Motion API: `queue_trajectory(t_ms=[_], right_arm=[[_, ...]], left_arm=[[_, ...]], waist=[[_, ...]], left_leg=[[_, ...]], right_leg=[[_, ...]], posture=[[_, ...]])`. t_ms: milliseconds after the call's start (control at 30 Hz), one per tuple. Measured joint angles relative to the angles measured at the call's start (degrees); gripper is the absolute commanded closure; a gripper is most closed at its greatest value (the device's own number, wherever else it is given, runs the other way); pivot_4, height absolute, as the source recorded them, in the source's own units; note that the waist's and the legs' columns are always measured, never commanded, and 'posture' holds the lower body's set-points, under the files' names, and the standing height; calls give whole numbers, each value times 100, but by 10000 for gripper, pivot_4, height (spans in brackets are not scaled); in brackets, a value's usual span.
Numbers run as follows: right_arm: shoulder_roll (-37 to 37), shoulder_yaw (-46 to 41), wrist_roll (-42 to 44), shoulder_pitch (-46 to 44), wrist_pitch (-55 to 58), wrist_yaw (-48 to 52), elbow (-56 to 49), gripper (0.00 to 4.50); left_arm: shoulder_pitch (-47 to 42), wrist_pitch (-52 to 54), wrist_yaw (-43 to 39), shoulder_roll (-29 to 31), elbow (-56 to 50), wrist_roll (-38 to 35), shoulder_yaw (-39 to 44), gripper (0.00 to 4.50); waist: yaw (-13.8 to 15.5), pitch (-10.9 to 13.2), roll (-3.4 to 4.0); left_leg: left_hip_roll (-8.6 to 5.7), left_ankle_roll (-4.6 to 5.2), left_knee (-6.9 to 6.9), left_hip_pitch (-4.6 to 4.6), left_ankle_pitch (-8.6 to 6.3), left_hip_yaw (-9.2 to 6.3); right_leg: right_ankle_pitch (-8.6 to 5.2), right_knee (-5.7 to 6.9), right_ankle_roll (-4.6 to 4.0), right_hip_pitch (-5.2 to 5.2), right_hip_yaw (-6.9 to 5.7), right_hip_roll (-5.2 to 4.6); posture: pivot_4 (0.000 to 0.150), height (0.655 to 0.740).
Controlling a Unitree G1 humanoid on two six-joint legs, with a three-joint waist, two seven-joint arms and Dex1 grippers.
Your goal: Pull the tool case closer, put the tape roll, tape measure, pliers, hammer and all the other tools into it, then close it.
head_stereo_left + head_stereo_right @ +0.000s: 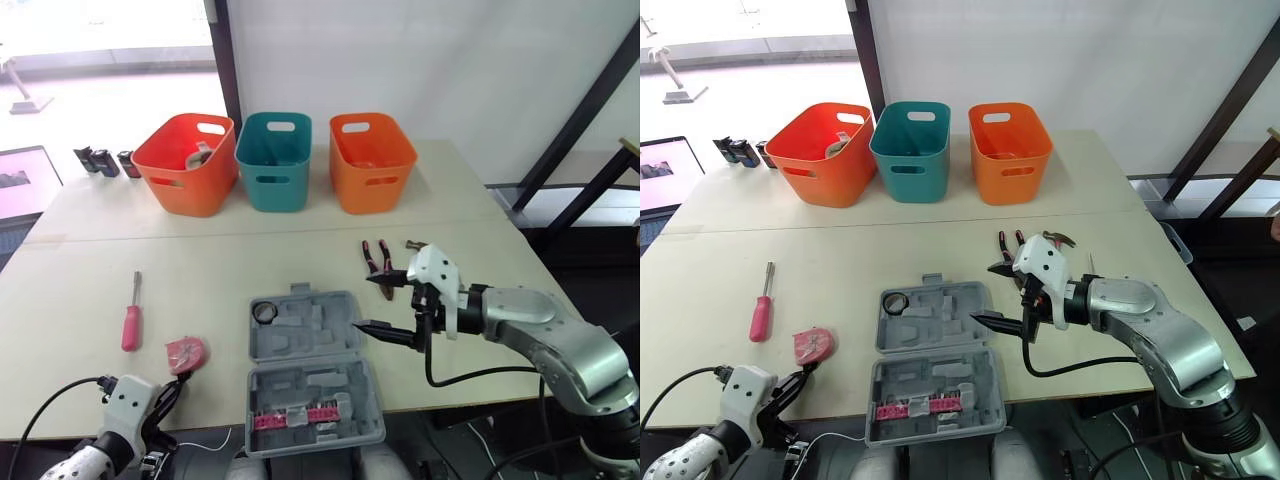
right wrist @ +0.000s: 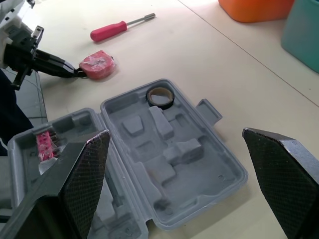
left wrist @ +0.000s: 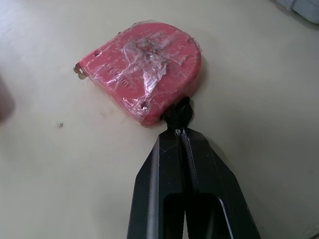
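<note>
Nearest us, the left gripper (image 3: 180, 124) has its fingers pinched shut on the tape measure (image 3: 144, 84), left of the open case (image 1: 300, 335) on the counter (image 1: 210, 265). The right gripper (image 1: 368, 303) hangs wide open over the case. Next job, I'd say: carry the measure across into a recess.

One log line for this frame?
left gripper jaws shut on tape measure strap | right gripper jaws open by tool case | tape roll in case

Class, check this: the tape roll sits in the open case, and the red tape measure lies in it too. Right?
No. The tape measure lies on the table, left of the case, as the left eye view shows. The tape roll does sit in the case.
</note>
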Motion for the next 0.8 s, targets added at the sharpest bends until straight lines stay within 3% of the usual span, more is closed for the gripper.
queue_trajectory(t_ms=[300,600,800], right_arm=[[7,3,-71,-40,-102,76,93,0],[33,3,-57,-45,-152,165,94,0],[39,3,-39,-44,-178,227,97,0]], left_arm=[[690,-16,-501,219,-268,-292,172,44313],[668,131,-516,228,-360,-288,217,44313],[660,474,-548,234,-579,-437,279,18997]], waist=[[3,1,1],[9,1,0],[8,4,-4]], left_leg=[[1,16,3,-1,-16,2],[0,15,8,-1,-16,2],[0,16,9,-1,-16,1]], right_leg=[[-9,-2,12,-1,1,0],[-7,-2,10,0,2,0],[-7,0,9,0,2,1]], posture=[[1500,7400],[1500,7400],[1500,7400]])
